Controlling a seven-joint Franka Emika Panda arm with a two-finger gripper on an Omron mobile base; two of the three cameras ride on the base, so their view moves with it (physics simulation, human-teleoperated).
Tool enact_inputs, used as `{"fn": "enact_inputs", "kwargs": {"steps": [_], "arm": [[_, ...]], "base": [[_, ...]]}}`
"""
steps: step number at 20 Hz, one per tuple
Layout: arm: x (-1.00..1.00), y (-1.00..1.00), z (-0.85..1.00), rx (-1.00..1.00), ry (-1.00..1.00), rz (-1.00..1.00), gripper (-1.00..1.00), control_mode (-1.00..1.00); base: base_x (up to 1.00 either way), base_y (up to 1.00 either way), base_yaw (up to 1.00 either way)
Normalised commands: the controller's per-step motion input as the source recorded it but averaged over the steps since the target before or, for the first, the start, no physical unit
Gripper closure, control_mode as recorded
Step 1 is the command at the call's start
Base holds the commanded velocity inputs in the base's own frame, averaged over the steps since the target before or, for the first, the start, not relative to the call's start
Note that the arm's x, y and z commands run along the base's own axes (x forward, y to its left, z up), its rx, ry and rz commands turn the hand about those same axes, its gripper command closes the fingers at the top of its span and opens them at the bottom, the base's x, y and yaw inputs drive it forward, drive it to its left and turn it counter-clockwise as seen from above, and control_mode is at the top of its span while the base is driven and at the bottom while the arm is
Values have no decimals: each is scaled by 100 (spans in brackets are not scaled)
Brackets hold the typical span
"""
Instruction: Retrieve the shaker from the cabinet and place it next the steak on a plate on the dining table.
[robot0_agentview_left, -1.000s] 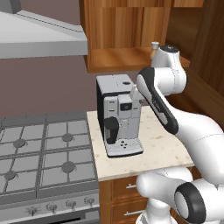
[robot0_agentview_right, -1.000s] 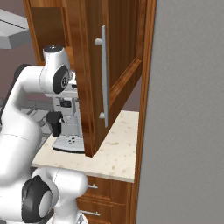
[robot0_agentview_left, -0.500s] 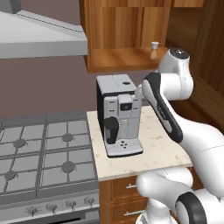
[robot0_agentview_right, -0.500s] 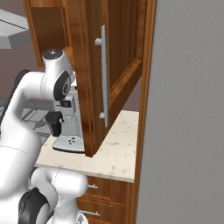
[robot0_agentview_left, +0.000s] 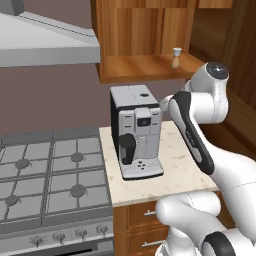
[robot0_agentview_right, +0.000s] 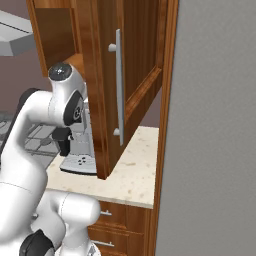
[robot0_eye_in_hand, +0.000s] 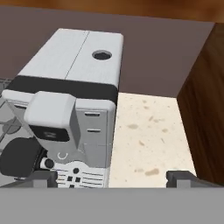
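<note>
Shaker (robot0_agentview_left: 176, 57): tan-brown, paler cap. Cabinet (robot0_agentview_left: 145, 35): medium-brown wood, visible grain. Coffee machine (robot0_agentview_left: 136, 131): silver-grey, black band and spout. Counter (robot0_eye_in_hand: 151, 140): beige, brown speckles. Stove (robot0_agentview_left: 50, 175): grey grates. Hood (robot0_agentview_left: 45, 42): pale grey. Wall (robot0_agentview_left: 55, 97): dull mauve-brown. Fingers (robot0_eye_in_hand: 186, 178): dark grey.

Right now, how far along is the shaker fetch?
Done: the cabinet door stands open, exposing its shelf. In hand: nothing; the gripper is open, looking down at the coffee machine. Left: grasp the shaker, still upright on the shelf, then carry it to the plate beside the steak.
</note>
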Motion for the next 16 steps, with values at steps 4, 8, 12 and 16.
{"fn": "enact_inputs", "kwargs": {"steps": [4, 8, 12, 16], "arm": [[0, -11, 15, 0, -15, 0, -100, -100], [0, -8, 20, 0, -11, -1, -100, -100], [0, -6, 17, 0, -16, -2, -100, -100], [0, -4, 27, 0, -18, -1, -100, -100]], "base": [[0, 0, 0], [0, 0, 0], [0, 0, 0], [0, 0, 0]]}}
